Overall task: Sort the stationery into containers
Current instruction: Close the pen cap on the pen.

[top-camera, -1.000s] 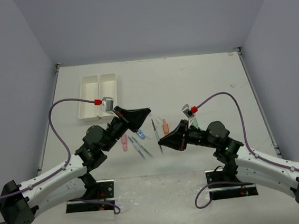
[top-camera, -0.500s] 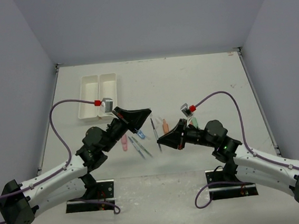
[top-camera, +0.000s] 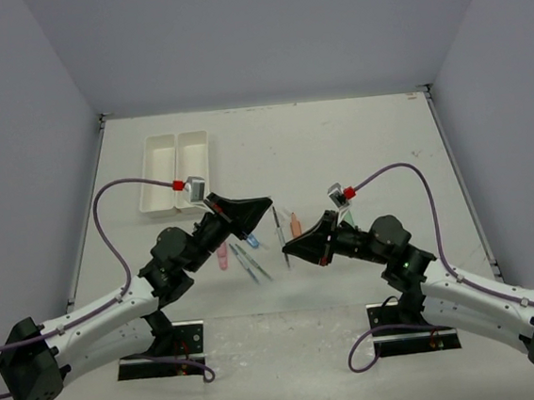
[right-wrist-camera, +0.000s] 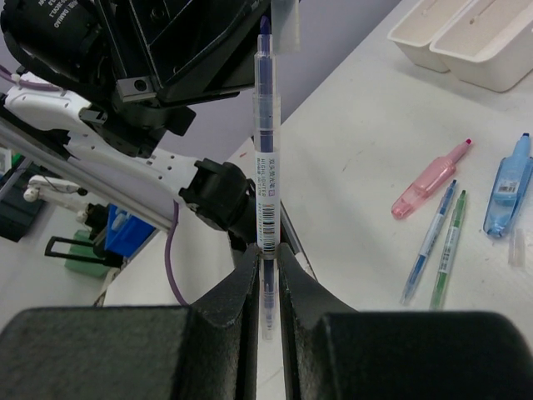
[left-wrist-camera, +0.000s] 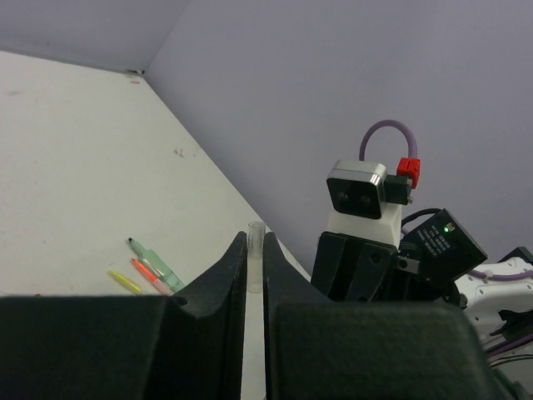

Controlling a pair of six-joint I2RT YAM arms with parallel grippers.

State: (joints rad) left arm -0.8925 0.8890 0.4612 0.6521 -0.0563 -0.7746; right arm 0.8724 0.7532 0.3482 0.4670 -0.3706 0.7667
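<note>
My right gripper (right-wrist-camera: 266, 250) is shut on a dark blue pen (right-wrist-camera: 266, 167) with a barcode label, which stands up out of the jaws. Its tip is close beside a small clear cap (left-wrist-camera: 256, 250), and my left gripper (left-wrist-camera: 255, 237) is shut on that cap. In the top view the left gripper (top-camera: 265, 201) and right gripper (top-camera: 286, 246) meet above the table's middle. On the table lie a pink highlighter (right-wrist-camera: 429, 190), a blue highlighter (right-wrist-camera: 508, 187), a blue pen (right-wrist-camera: 429, 242) and a green pen (right-wrist-camera: 448, 250). The white containers (top-camera: 174, 171) stand at the back left.
An orange piece (top-camera: 295, 225) and a green piece (top-camera: 347, 219) lie by the right arm. The left wrist view shows a green marker (left-wrist-camera: 154, 262), an orange one (left-wrist-camera: 146, 271) and a yellow one (left-wrist-camera: 123, 282). A loose clear cap (right-wrist-camera: 518, 248) lies near the blue highlighter.
Both grippers have shifted a little over the table's middle, the right one slightly to the right. Each keeps its grip.
</note>
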